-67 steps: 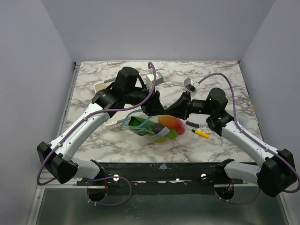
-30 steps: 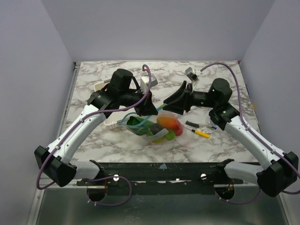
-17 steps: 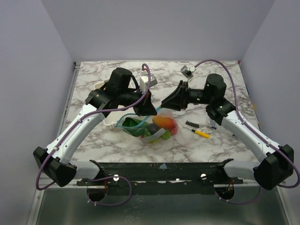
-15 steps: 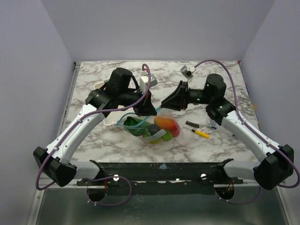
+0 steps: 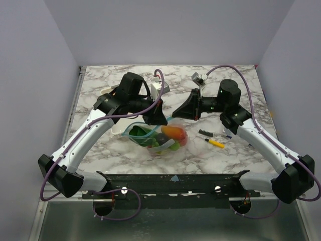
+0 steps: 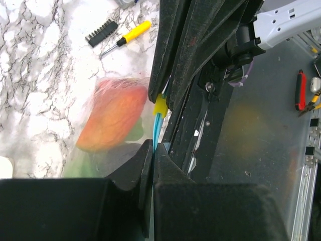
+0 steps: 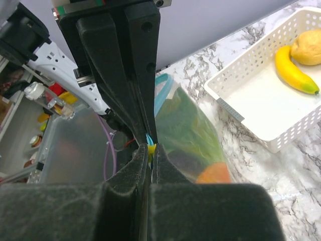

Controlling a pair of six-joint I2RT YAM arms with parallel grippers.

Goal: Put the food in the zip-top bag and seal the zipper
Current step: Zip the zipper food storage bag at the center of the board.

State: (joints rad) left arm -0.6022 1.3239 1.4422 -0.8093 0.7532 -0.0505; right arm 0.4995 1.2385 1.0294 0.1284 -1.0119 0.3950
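teal zipper (image 6: 158,126) pinched by both pincers: left gripper (image 6: 152,149) and right gripper (image 7: 149,150) clamped tight on it, arms angled inward above zip-top bag (image 5: 168,146).

From above, the left arm (image 5: 95,130) covers most of the white basket (image 5: 105,94). The left gripper (image 5: 162,120) and right gripper (image 5: 176,113) meet over the bag (image 5: 163,144), so I cannot see its mouth there. The dark little strip (image 5: 205,133) by the yellow screwdriver (image 5: 215,143) is a strip of screwdriver bits.

In the left wrist view, the orange food (image 6: 115,120) looks blurry through the plastic. The blue zipper (image 6: 158,128) slips out of sight between the fingers (image 6: 125,193) at the bottom.

In the right wrist view, the basket and the lemon (image 7: 307,47) are cut off at the right edge.
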